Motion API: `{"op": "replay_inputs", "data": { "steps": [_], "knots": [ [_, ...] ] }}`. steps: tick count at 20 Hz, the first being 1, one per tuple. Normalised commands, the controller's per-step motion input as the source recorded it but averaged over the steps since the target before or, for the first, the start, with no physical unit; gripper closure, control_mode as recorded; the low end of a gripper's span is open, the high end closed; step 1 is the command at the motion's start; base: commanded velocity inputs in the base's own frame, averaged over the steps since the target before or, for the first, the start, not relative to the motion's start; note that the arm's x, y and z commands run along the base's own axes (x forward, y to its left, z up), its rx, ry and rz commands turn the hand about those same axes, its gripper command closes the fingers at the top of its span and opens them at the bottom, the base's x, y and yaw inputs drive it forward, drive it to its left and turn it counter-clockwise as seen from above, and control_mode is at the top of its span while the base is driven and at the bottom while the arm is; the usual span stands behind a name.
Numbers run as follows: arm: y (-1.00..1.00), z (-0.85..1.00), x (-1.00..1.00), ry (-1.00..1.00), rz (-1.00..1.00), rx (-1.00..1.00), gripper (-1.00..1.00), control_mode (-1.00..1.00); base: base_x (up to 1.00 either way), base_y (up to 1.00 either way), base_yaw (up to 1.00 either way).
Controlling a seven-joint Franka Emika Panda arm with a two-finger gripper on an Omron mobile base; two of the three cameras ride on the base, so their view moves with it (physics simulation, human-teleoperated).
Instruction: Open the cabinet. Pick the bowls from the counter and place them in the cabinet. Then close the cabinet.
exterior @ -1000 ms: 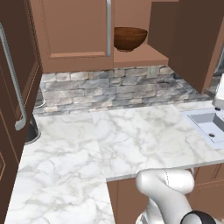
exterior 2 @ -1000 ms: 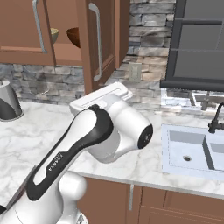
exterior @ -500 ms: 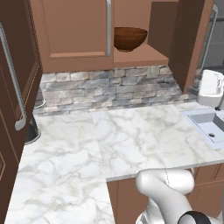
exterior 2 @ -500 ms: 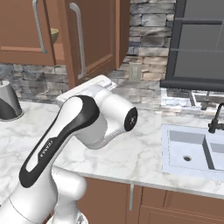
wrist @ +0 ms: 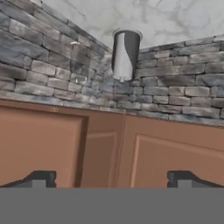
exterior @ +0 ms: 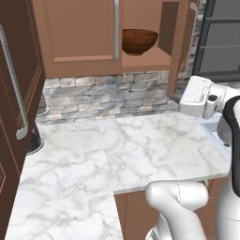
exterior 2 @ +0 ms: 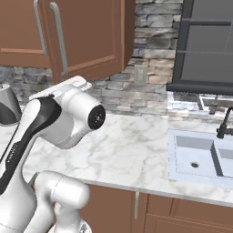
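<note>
From the left base view, the cabinet (exterior: 93, 35) hangs above the stone backsplash (exterior: 108, 93), its right door (exterior: 180, 44) swung open, and one dark wooden bowl (exterior: 139, 41) sits on the shelf inside; the right base view catches that same cabinet from the side, where the open door (exterior 2: 91, 36) hides the shelf and nothing of the bowl can be made out. Only one bowl can be counted there; a second may sit deeper in the cabinet, but the angle is too poor to say. Two silver bar handles (exterior 2: 59, 36) show on the cabinet in the right base view. Below the cabinet the counter (exterior: 122, 154) spreads white and veined, with a sink (exterior 2: 200, 157) set in it well to the right of the cabinet. The hand view, rolled upside down, looks at the cabinet doors (wrist: 131, 153) with the backsplash and a grey metal vessel (wrist: 124, 54) on the counter beyond them. The gripper (wrist: 111, 179) has its two fingertips (wrist: 39, 178) spread wide apart with nothing between them. Compared with a moment ago, the arm has swung further toward the cabinet's right side, and the white hand now shows just beside the open door.
</note>
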Motion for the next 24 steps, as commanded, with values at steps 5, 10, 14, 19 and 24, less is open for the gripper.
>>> {"op": "replay_inputs", "data": {
  "steps": [5,10,14,19,24],
  "knots": [
    [0.4,0.08,0.63,0.07,-0.2,-0.01,-1.0,-1.0,0.0,0.0,0.0],
    [0.03,0.23,0.99,0.14,-0.28,0.06,-1.0,-1.0,0.0,0.0,0.0],
    [0.05,0.1,1.0,0.19,-0.34,0.08,-1.0,-1.0,0.0,0.0,0.0],
    [0.4,0.0,0.93,0.11,-0.38,0.08,-1.0,-1.0,0.0,0.0,0.0],
    [0.54,-0.03,0.92,0.1,-0.39,0.07,-1.0,-1.0,0.0,0.0,0.0]
  ]
}}
